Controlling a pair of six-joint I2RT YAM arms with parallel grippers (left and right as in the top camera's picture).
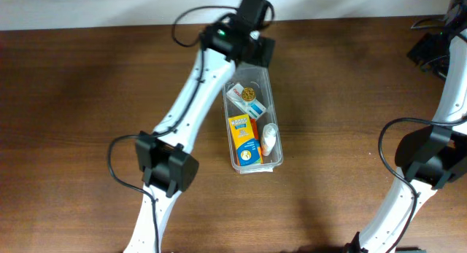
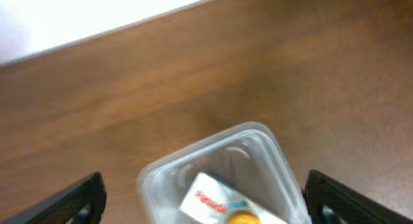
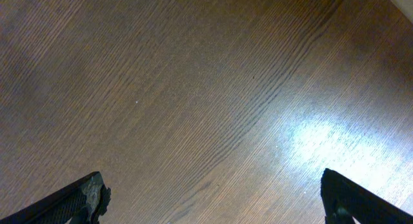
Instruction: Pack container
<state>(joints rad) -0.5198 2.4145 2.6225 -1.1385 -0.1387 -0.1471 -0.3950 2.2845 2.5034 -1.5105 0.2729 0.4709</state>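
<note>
Left hand (image 2: 203,201) hangs spread wide above the far end of the container (image 2: 258,130), gripping nothing. The container lies mid-counter (image 1: 87,100) and holds a white box (image 1: 243,101), an orange box (image 1: 246,140) and what may be a small white bottle (image 1: 269,138). Right hand (image 3: 213,201), also wide, hovers over the counter, well apart from the container.

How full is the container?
Loaded. Overhead, the container holds an orange box, a white box and a white tube, covering most of its floor.
</note>
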